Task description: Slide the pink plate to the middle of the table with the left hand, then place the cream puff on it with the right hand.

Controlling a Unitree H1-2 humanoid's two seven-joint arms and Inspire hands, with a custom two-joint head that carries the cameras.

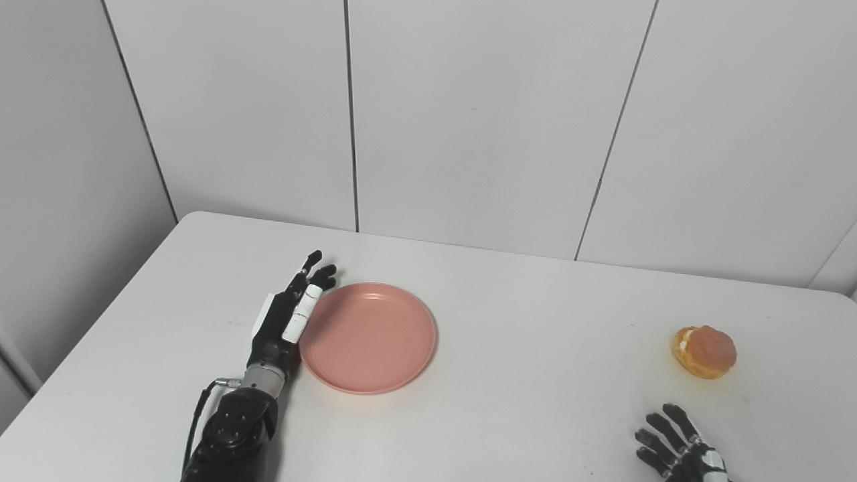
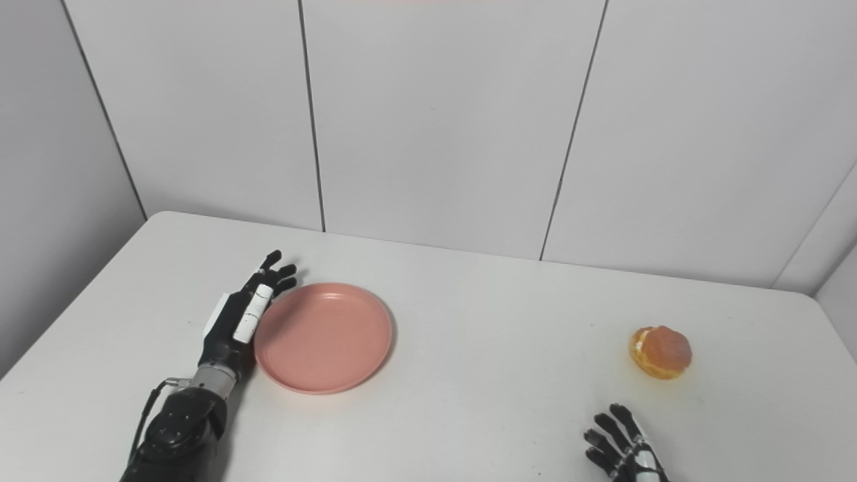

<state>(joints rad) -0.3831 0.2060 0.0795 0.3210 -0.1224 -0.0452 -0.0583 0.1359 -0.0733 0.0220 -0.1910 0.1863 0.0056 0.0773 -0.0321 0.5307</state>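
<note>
— Where do the hands stand?
— The left hand [image 1: 289, 320] lies flat-edged against the left rim of the pink plate [image 1: 369, 337], fingers stretched out and apart, gripping nothing. The right hand [image 1: 679, 447] waits at the near right edge of the table [image 1: 535, 375], fingers spread and empty, only partly in view

— And the plate itself?
— It sits on the left half of the table, short of the middle by the look of it, so the slide appears unfinished; the push would need to carry it rightward

— The cream puff?
— The cream puff [image 1: 704, 351] rests on the bare table at the right, well apart from the plate, just beyond the right hand and not touched by it. Placing it on the plate is, judging from this, still wholly to do
</note>
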